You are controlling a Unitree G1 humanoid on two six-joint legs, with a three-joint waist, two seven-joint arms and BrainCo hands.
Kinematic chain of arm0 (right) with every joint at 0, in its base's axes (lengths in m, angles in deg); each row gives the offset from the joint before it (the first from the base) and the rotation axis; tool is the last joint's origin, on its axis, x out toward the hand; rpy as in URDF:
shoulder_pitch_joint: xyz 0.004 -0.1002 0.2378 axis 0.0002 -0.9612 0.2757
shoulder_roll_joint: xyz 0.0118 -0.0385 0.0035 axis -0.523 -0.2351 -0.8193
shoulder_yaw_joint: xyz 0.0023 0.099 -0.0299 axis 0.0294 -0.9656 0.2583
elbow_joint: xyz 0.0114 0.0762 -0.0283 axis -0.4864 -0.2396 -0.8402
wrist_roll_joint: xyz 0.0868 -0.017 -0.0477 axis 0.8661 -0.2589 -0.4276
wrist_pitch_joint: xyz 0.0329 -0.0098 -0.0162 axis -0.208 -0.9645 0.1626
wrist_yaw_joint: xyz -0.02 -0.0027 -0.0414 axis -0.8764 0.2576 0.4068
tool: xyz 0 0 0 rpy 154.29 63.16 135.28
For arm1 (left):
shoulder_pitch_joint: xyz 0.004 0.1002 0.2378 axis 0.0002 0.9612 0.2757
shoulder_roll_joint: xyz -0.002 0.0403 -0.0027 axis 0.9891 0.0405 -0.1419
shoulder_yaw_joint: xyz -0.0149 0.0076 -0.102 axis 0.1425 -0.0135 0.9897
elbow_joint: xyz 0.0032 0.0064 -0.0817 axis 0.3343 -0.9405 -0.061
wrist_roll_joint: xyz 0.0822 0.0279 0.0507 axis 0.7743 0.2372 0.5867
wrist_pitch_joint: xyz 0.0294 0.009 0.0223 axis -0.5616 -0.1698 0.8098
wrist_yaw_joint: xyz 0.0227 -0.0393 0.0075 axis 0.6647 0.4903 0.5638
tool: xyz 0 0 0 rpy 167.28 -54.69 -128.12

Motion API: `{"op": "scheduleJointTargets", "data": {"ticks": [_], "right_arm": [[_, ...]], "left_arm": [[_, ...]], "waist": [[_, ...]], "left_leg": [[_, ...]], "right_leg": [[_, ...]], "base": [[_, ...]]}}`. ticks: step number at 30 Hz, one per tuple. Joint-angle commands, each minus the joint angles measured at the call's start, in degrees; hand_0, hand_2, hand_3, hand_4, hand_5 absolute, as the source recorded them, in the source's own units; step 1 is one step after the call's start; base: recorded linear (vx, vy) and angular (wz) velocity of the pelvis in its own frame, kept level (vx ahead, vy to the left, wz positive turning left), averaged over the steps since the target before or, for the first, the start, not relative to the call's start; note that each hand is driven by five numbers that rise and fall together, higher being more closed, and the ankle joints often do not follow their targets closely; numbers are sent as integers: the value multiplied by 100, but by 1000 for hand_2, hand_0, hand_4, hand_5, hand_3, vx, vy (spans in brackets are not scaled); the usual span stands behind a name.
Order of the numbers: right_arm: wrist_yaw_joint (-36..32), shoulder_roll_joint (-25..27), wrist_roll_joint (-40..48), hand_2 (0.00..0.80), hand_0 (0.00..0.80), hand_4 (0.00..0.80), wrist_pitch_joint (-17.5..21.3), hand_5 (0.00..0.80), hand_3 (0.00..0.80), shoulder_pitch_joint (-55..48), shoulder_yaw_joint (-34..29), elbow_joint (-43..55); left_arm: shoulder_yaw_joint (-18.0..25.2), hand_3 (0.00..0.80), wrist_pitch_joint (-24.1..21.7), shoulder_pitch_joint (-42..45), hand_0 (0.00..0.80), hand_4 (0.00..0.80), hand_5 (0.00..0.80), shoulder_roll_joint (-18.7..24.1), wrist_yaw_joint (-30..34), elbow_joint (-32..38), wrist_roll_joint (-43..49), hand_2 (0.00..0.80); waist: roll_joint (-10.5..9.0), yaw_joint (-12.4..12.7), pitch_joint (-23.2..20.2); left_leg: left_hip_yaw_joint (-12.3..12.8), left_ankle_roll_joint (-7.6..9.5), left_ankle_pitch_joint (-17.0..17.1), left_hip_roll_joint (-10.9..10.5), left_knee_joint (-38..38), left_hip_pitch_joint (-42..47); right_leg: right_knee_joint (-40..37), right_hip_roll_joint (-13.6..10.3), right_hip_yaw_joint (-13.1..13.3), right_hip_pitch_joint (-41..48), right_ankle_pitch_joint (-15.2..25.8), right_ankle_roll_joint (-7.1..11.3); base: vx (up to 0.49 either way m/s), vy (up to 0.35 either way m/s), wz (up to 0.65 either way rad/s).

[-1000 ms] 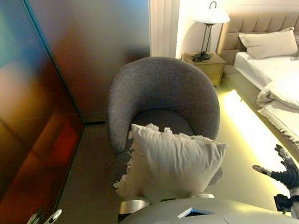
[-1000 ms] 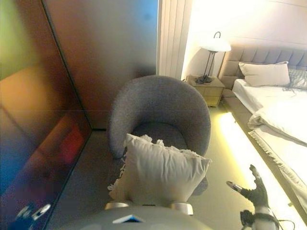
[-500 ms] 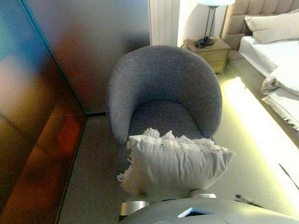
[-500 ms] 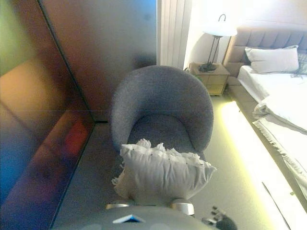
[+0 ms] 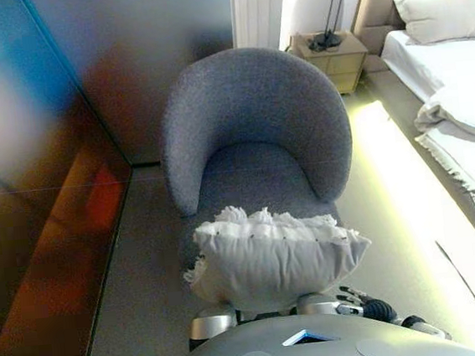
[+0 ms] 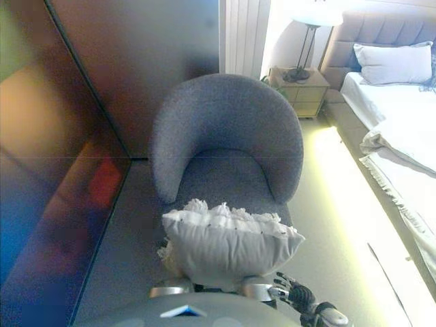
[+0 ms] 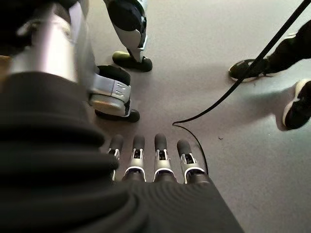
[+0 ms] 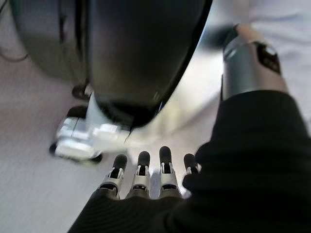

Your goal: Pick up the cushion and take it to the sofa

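Cushion [image 5: 272, 257] first: you can see it lying at the front edge of the grey armchair's [image 5: 253, 126] seat, long side across, its frilled top edge turned up toward the chair back. It is pale off-white, plump, with a ragged fringe along the top and at the left corner, and a row of small dark dots just under the fringe. Neither hand touches it.

Your right hand [image 5: 361, 302] shows low down just beside the cushion's right lower corner, dark-tipped fingers spread and relaxed, holding nothing. In its own wrist view the right hand [image 8: 146, 177] has its fingers in a straight row, pointing down toward the pale floor [image 8: 29, 160].

Your left hand [image 7: 155, 160] appears only in its wrist view. Its fingers are straight and side by side, released, above grey carpet [image 7: 204, 43], with nothing between them. A person's dark shoes [image 7: 294, 104] stand at the edge of that view.

Beyond the armchair you have a bedside table [image 5: 329, 58] with a lamp [image 5: 332, 9], and a bed [image 5: 455, 81] with a pillow [image 5: 445, 17] at the right.

No writing can be read on the cushion.
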Motion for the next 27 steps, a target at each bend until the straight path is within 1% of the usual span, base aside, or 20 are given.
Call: {"op": "scheduleJointTargets", "data": {"ticks": [1, 2, 3, 6, 7, 9, 10, 12, 13, 15, 16, 18, 19, 20, 22, 24, 25, 27], "right_arm": [[-559, -175, 702, 0, 0, 0, 279, 0, 0, 480, 755, 770], [-553, -191, 744, 0, 0, 0, 202, 0, 0, 540, 805, 796], [-537, -219, 754, 0, 0, 0, 106, 0, 0, 651, 881, 790], [-606, -330, 859, 0, 0, 0, -60, 0, 0, 974, 1098, 651], [-537, -405, 993, 0, 0, 0, -131, 0, 0, 1100, 1204, 569], [-497, -548, 1279, 0, 0, 0, -227, 0, 0, 1272, 1293, 419], [-367, -640, 1456, 0, 0, 0, -244, 0, 0, 1395, 1338, 303], [-135, -744, 1490, 0, 0, 0, -149, 0, 0, 1537, 1363, 174], [86, -821, 1586, 0, 0, 0, -85, 0, 0, 1627, 1363, 100], [599, -976, 1796, 0, 0, 0, -51, 0, 0, 2059, 1266, -168], [856, -1014, 1831, 0, 0, 0, 85, 0, 0, 2527, 1155, -437], [1087, -992, 1973, 0, 0, 0, 214, 0, 0, 3073, 1000, -583], [1122, -962, 2059, 0, 0, 0, 239, 0, 0, 3252, 938, -615], [1291, -919, 2233, 0, 0, 0, 333, 0, 0, 3727, 837, -646], [1520, -861, 2453, 0, 0, 0, 377, 0, 0, 4340, 811, -724], [1742, -873, 2535, 0, 0, 0, 516, 0, 0, 4747, 861, -610], [1889, -911, 2490, 0, 0, 0, 564, 0, 0, 4838, 885, -403], [1938, -968, 2360, 0, 0, 0, 615, 0, 0, 4806, 831, -61]], "left_arm": [[-334, 0, -201, -201, 0, 0, 0, -227, 24, 289, 200, 0], [-447, 0, -218, -282, 0, 0, 0, -254, -37, 306, 231, 0], [-560, 0, -133, -427, 0, 0, 0, -308, -76, 295, 302, 0], [-873, 0, -3, -813, 0, 0, 0, -479, 51, 127, 511, 0], [-1033, 0, -35, -956, 0, 0, 0, -577, 60, 11, 563, 0], [-1186, 0, -35, -1160, 0, 0, 0, -697, 129, -107, 572, 0], [-1301, 0, 59, -1309, 0, 0, 0, -785, 96, -135, 429, 0], [-1381, 0, -3, -1471, 0, 0, 0, -892, 1, -223, 153, 0], [-1374, 0, -67, -1613, 0, 0, 0, -962, -90, -270, -84, 0], [-1407, 0, -167, -2101, 0, 0, 0, -1085, -455, -137, -600, 0], [-1409, 0, -153, -2520, 0, 0, 0, -1082, -732, 39, -1073, 0], [-1328, 0, -334, -2997, 0, 0, 0, -1116, -1182, 249, -1753, 0], [-1280, 0, -335, -3162, 0, 0, 0, -1134, -1294, 327, -1877, 0], [-1237, 0, -429, -3557, 0, 0, 0, -1152, -1526, 443, -2166, 0], [-1228, 0, -730, -4036, 0, 0, 0, -1207, -1658, 413, -2324, 0], [-1171, 0, -956, -4405, 0, 0, 0, -1306, -1894, 482, -2518, 0], [-1080, 0, -1092, -4493, 0, 0, 0, -1387, -2005, 604, -2563, 0], [-958, 0, -1273, -4463, 0, 0, 0, -1459, -2148, 910, -2631, 0]], "waist": [[152, -125, 11], [143, -123, -4], [129, -114, -25], [91, -90, -105], [73, -82, -162], [49, -71, -219], [35, -69, -258], [29, -72, -315], [23, -79, -349], [19, -88, -341], [36, -86, -320], [58, -70, -263], [62, -60, -242], [59, -53, -208], [52, -62, -167], [41, -86, -146], [35, -97, -155], [24, -98, -177]], "left_leg": [[36, 121, -368, -42, -166, 170], [35, 116, -366, -41, -152, 158], [36, 111, -363, -40, -135, 142], [22, 88, -365, -36, -87, 99], [28, 74, -361, -31, -71, 93], [32, 57, -365, -26, -28, 81], [35, 55, -378, -23, -9, 72], [39, 43, -384, -22, 6, 53], [39, 35, -385, -25, 28, 37], [21, 48, -379, -26, 19, -8], [0, 75, -386, -20, -17, -43], [-11, 93, -396, -1, -65, -81], [-12, 93, -403, 3, -77, -85], [7, 84, -417, 20, -88, -94], [44, 55, -433, 39, -76, -70], [82, 20, -438, 52, -39, -28], [92, 8, -433, 56, -28, 12], [88, 7, -425, 53, -10, 63]], "right_leg": [[-418, 114, -154, -677, 805, 286], [-416, 114, -151, -671, 799, 277], [-418, 109, -160, -656, 793, 267], [-431, 93, -179, -618, 774, 239], [-442, 85, -180, -596, 782, 231], [-440, 77, -180, -571, 782, 221], [-434, 72, -174, -567, 773, 212], [-429, 68, -164, -573, 765, 201], [-426, 65, -155, -572, 767, 192], [-435, 66, -152, -602, 758, 172], [-452, 84, -131, -650, 729, 145], [-484, 105, -126, -703, 695, 114], [-496, 110, -130, -714, 686, 104], [-495, 113, -134, -746, 676, 88], [-453, 113, -121, -780, 682, 99], [-389, 109, -91, -798, 701, 117], [-358, 113, -57, -797, 723, 125], [-335, 121, -7, -768, 748, 130]], "base": [[70, -10, 4], [70, -6, 1], [94, -6, 1], [111, -5, 2], [138, -3, -1], [142, -7, 1], [138, -9, 1], [85, 2, -1], [49, 7, -3], [-34, 2, -1], [-104, 4, -2], [-132, 3, -11], [-154, 0, -31], [-120, 2, -36], [-70, 6, -30], [-23, 11, -12], [0, 0, 0], [-1, 1, 2]]}}
